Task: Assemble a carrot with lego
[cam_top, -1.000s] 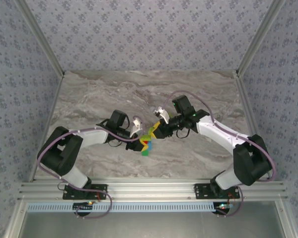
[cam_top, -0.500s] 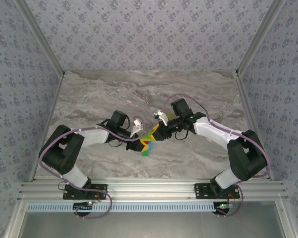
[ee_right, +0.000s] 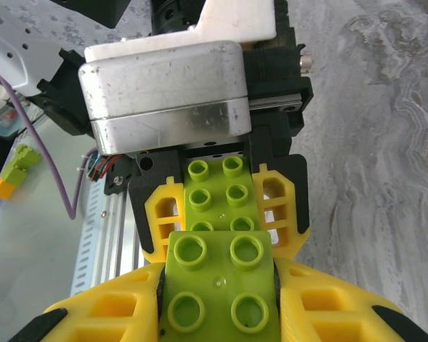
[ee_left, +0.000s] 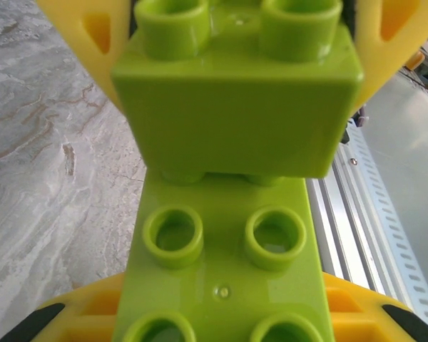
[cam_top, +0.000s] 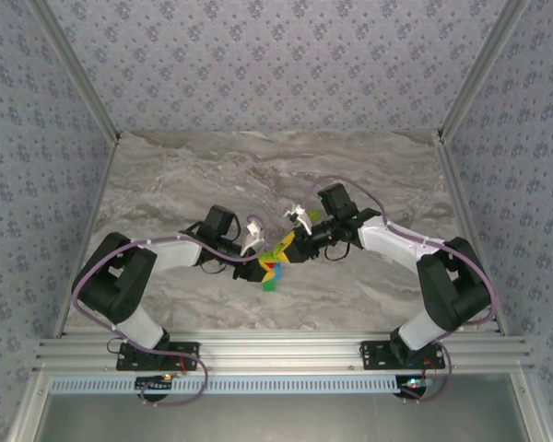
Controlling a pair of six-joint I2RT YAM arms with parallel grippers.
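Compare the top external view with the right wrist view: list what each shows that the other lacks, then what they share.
Top external adds the whole left arm and right arm, plus the carrot's red, blue and green bricks, held between the left hand and the right hand. Right wrist adds the studs on the lime-green bricks. Shared: both hands shut on the carrot over the marble table.

Marble-patterned table [cam_top: 166,175], floral grey-blue walls [cam_top: 276,64] (three sides), aluminium rail [cam_top: 286,350] in front
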